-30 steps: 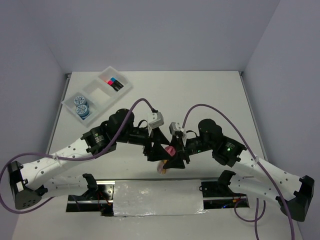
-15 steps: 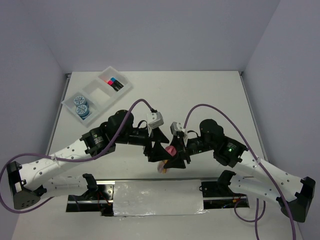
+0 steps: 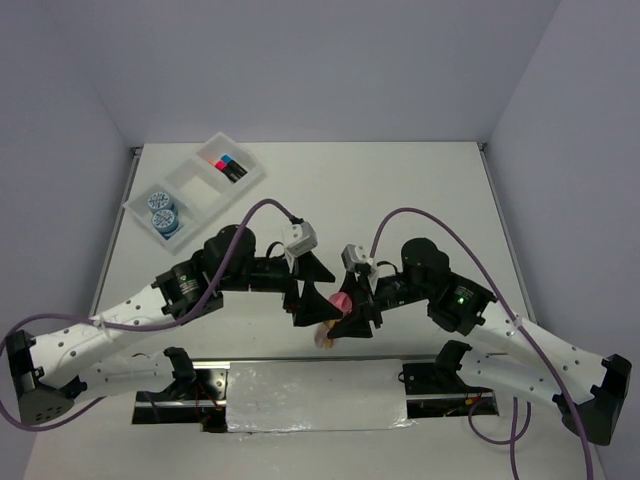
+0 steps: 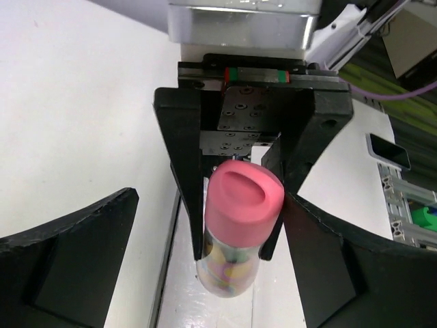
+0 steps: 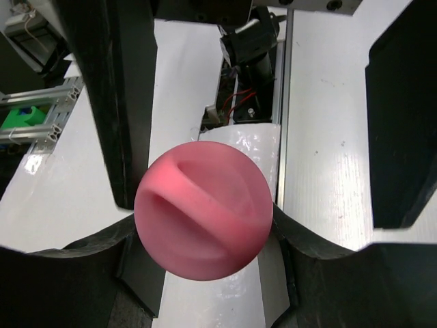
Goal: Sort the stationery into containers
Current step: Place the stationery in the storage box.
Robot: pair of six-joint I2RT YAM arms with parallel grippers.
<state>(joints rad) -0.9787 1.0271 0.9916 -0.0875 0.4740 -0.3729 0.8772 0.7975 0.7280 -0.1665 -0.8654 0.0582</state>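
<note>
Pink-capped small clear bottle is clamped in the right tool, cap toward the left tool, whose fingers stand apart either side of it. This is likely a handover, since the long white translucent three-compartment tray lies well behind the left tool.

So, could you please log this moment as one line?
right tool: shut on pink-capped bottle | left tool: open, flanking bottle | blue rolls, markers: in tray
</note>
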